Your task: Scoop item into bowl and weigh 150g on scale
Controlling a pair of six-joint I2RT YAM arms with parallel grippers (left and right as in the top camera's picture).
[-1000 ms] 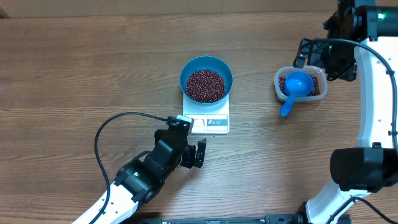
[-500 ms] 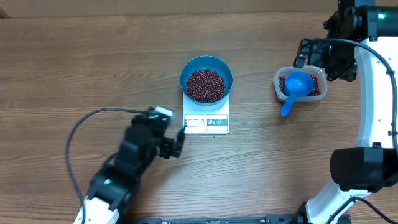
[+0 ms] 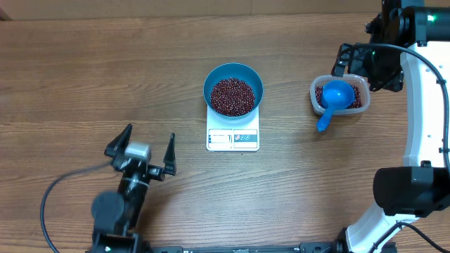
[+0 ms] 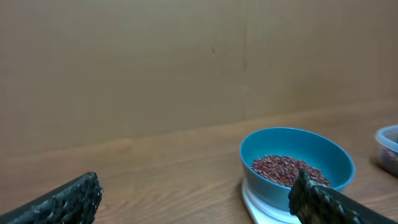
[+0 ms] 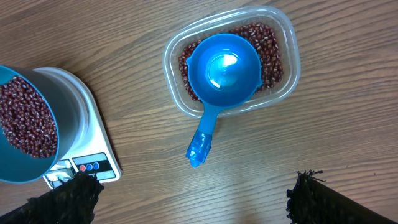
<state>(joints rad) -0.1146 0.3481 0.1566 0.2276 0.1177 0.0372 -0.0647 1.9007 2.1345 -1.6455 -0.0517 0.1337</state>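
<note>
The broad brown wooden table [image 3: 63,63] carries everything. My left tool [image 3: 150,131] hangs over it with its fingers spread wide and nothing between them. My right tool [image 5: 194,186] is spread just as wide and is also empty. Ahead of the left tool and off to its right stands the round teal-blue bowl [image 3: 233,68], seated on the small white rectangular digital scale [image 3: 233,139], whose display I cannot read. The clear rounded-rectangular plastic tub [image 5: 287,43] lies just ahead of and below my right tool, well apart from the left one, with the scale between them. In the tub rests the small blue plastic scoop [image 5: 224,62], cup upward. Its handle [image 5: 202,140] runs out over the rim, and its long axis points back toward the gap between my right fingers, leaning slightly left. The tiny dark red-brown beans [image 3: 233,96] are heaped in the bowl, and more lie in the tub around the scoop. If the weight is short, I judge the right tool is the nearer one, and it should close across that handle, not along it.
</note>
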